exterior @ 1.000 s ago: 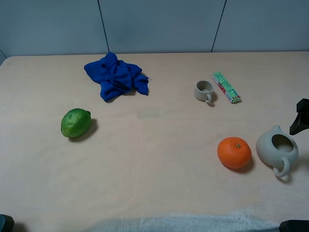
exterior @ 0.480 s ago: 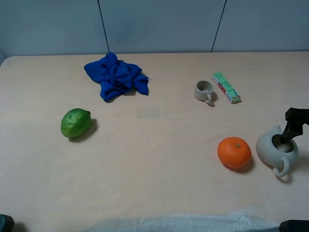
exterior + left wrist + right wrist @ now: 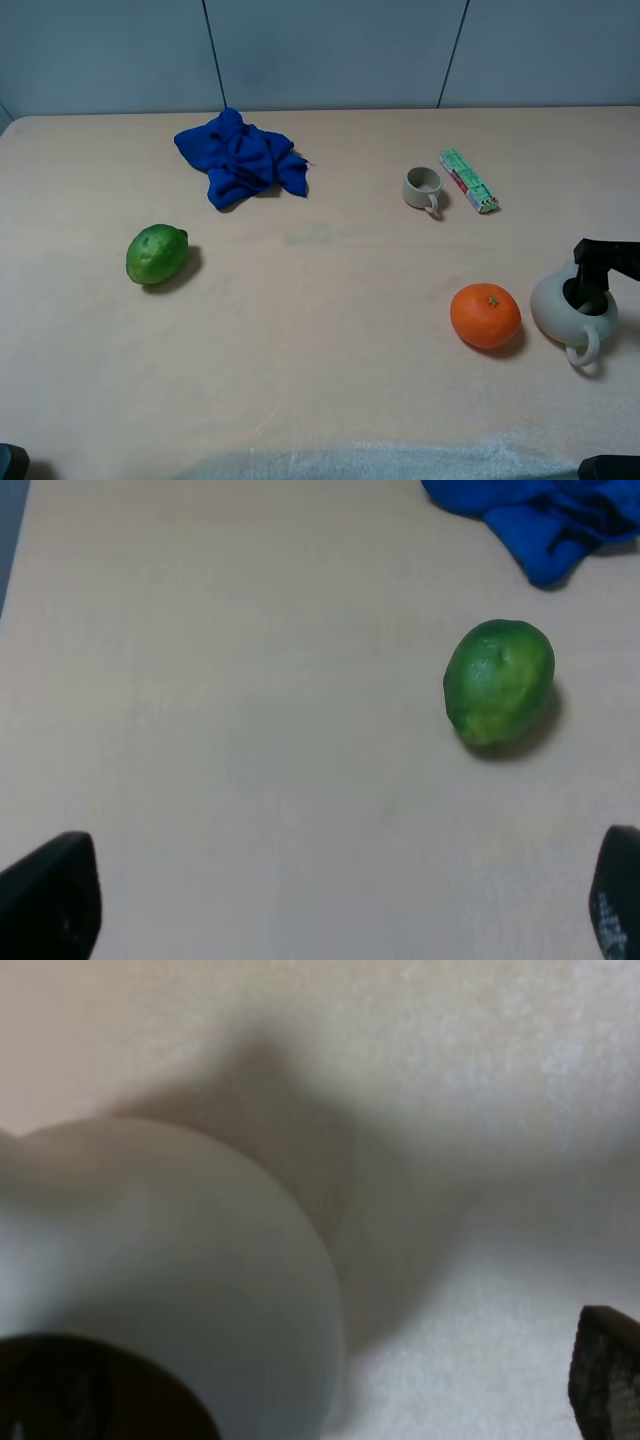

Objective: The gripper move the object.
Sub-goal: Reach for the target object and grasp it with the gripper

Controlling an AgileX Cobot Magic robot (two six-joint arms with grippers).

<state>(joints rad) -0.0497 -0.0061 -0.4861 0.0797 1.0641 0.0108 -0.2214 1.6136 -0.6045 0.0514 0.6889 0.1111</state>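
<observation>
While the right gripper (image 3: 590,285) holds its jaws spread astride the wall of the squat off-white ceramic pot (image 3: 560,310), one dipping into its mouth, that pot stands near the pale tabletop (image 3: 320,330) edge. A round orange fruit (image 3: 485,315) lies just beside it, and a small beige mug (image 3: 421,187) and a green packet (image 3: 468,181) lie well apart. The left gripper (image 3: 330,910), jaws spread, hovers near a green lime (image 3: 499,682).

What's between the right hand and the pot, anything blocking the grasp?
Nothing visible. The right hand hangs at the pot, jaws open astride its wall, one inside the mouth. The orange sits beside the pot, apart from it.
</observation>
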